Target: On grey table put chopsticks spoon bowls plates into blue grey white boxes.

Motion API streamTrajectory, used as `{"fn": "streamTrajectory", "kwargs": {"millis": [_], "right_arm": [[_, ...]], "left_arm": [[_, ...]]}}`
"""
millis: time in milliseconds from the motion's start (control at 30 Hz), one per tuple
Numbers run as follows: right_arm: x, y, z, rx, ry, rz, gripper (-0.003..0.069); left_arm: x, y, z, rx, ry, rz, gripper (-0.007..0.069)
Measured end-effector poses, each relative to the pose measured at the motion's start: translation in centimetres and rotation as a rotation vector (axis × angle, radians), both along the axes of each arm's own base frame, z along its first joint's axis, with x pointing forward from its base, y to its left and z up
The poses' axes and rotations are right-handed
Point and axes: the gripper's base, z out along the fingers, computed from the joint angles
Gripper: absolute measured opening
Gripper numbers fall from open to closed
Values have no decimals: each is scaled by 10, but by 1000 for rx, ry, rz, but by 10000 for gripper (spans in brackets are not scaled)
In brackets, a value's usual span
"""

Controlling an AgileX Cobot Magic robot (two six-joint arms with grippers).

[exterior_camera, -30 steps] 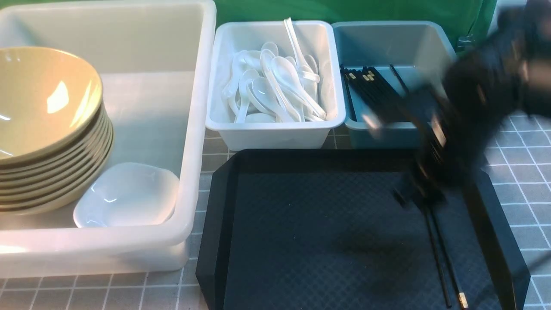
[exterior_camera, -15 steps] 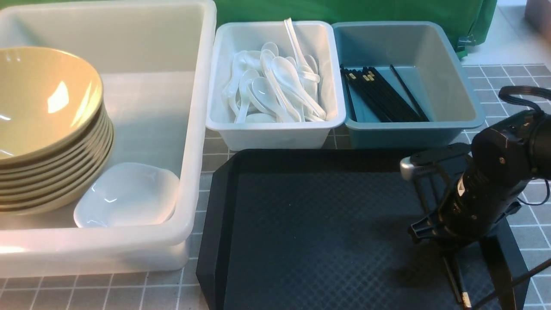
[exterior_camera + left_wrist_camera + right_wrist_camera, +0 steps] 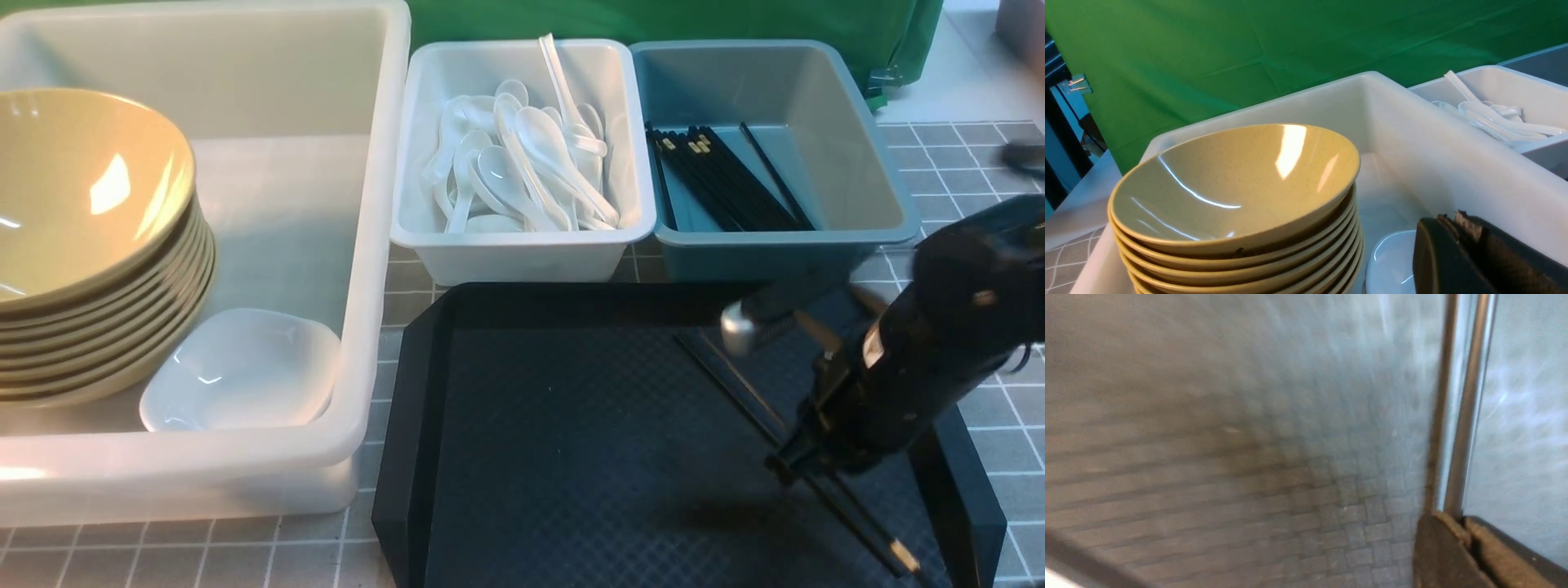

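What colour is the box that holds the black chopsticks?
The box is blue-grey, and the front view shows it best.

No text, label, brand or number is legible on anything

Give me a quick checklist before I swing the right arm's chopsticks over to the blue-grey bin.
1. Right gripper shut on a chopstick: ok, one sits between its closed jaws.
2. Both sticks caught: no, only one is in the grip.
3. Chopsticks off the black tray: cannot tell, blurred; the gold end hangs low.
4. Room in the blue-grey bin: ok, its right part is bare.
5. Left gripper out of the way: ok, shut, over by the bowls.
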Motion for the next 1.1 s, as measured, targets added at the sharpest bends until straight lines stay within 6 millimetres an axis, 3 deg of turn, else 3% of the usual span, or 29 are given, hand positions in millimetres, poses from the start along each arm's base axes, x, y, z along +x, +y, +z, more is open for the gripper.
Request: {"fn": "streamTrajectory", "kwargs": {"millis": [167, 267, 400, 433, 533, 633, 667, 700, 767, 900, 1000, 1100], "right_arm": [[-9, -4, 40, 51, -122, 14, 62], [-4, -2, 69, 109, -269, 32, 62], [22, 7, 105, 220, -609, 60, 62], [41, 10, 119, 286, -783, 52, 62], [84, 10, 130, 344, -970, 9, 86], [115, 8, 120, 332, -951, -33, 143], [137, 4, 110, 293, -875, -65, 231], [138, 4, 105, 285, -857, -65, 240], [153, 1, 91, 225, -731, -88, 343], [151, -3, 90, 142, -545, -93, 424], [133, -7, 100, 72, -385, -86, 421], [117, -7, 97, 31, -272, -76, 400]], "left_arm": [[0, 0, 0, 2, -1, 0, -8], [0, 0, 0, 2, -1, 0, -8], [0, 0, 0, 2, -1, 0, -8], [0, 0, 0, 2, -1, 0, -8], [0, 0, 0, 2, -1, 0, -8], [0, 0, 0, 2, -1, 0, -8], [0, 0, 0, 2, -1, 0, -8], [0, 0, 0, 2, -1, 0, -8], [0, 0, 0, 2, -1, 0, -8], [0, 0, 0, 2, -1, 0, -8], [0, 0, 0, 2, -1, 0, -8], [0, 0, 0, 2, -1, 0, -8]]}}
